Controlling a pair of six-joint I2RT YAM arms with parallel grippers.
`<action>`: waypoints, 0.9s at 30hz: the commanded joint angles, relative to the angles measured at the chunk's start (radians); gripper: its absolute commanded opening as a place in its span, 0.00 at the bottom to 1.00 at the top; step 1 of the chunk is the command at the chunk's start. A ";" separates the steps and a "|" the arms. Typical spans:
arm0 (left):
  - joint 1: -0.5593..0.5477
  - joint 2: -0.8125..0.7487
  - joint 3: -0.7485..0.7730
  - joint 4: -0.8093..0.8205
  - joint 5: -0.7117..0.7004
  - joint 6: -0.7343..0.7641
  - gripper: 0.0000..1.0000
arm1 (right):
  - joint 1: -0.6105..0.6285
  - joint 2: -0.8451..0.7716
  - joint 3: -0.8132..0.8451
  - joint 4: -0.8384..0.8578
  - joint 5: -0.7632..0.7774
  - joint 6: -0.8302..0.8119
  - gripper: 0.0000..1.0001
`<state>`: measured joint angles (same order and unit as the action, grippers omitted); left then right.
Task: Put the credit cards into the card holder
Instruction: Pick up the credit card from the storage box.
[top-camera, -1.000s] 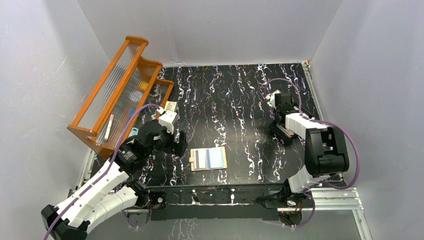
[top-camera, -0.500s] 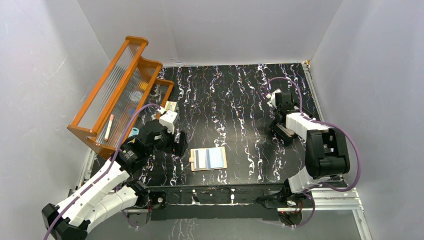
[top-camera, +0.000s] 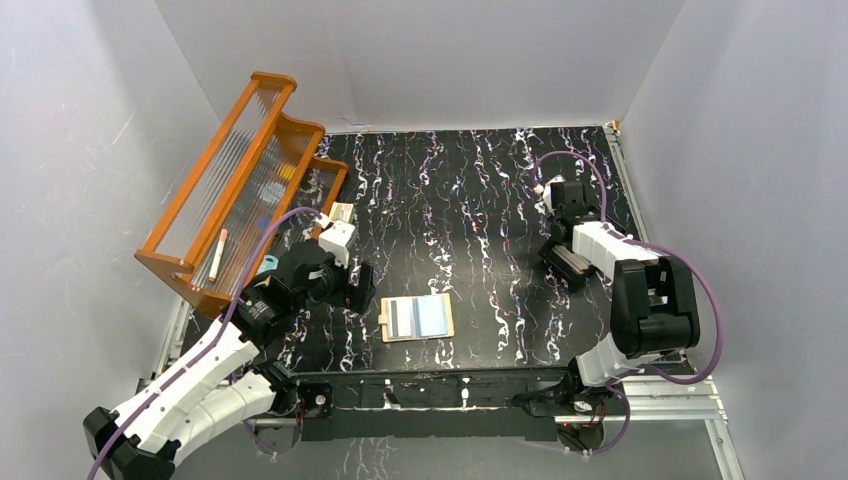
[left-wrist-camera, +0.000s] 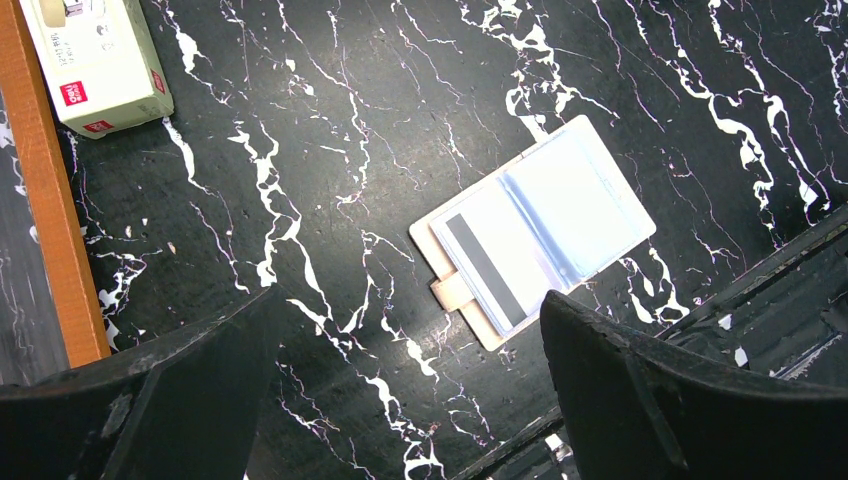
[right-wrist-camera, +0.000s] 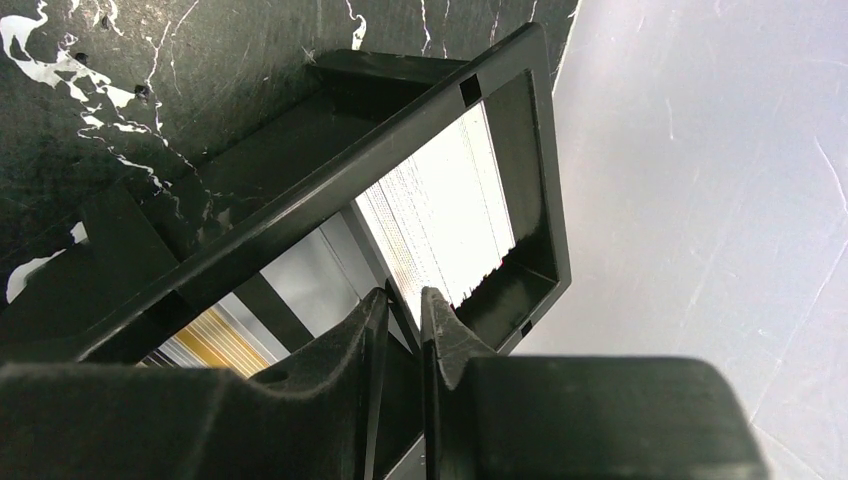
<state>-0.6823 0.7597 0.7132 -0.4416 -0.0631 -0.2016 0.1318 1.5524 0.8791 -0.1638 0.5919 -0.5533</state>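
Centrally on the glossy black, white-veined table (left-wrist-camera: 330, 130) the card holder (left-wrist-camera: 422, 236) is laid open and flat, a tan leather-like rectangle with clear plastic pockets and a small rounded tab (left-wrist-camera: 453, 292) jutting from its edge. Two thin cards are seen in it side by side: a pale card crossed by a dark magnetic stripe (left-wrist-camera: 485, 265) on the tab side, and a light blue card (left-wrist-camera: 580, 205) beside it. The left gripper (left-wrist-camera: 410, 305) is held above the table just beside the holder, its matte black fingers spread wide and nothing between them.

Farther right, the right gripper (right-wrist-camera: 403, 300) is lowered into a black plastic tray (right-wrist-camera: 300, 195) of angular, straight-walled compartments. A tightly packed row of many white cards is stood on edge in one compartment. The fingers are drawn nearly together astride that row's near edge; whether a card is actually pinched cannot be told.

A cream cardboard box (left-wrist-camera: 95, 55) with small red marks is lying beside an orange rack (top-camera: 235, 190) fitted with ribbed clear panels.
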 joint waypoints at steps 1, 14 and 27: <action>0.003 -0.007 -0.002 0.019 0.007 0.011 0.98 | -0.004 -0.043 0.056 -0.008 0.003 0.025 0.25; 0.003 -0.006 -0.004 0.020 0.008 0.013 0.98 | 0.003 -0.051 0.081 -0.070 -0.029 0.062 0.14; 0.003 0.000 -0.002 0.016 0.002 0.015 0.99 | 0.055 -0.099 0.202 -0.365 -0.069 0.286 0.00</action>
<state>-0.6823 0.7631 0.7132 -0.4412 -0.0593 -0.2008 0.1848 1.5143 0.9977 -0.4423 0.5209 -0.3481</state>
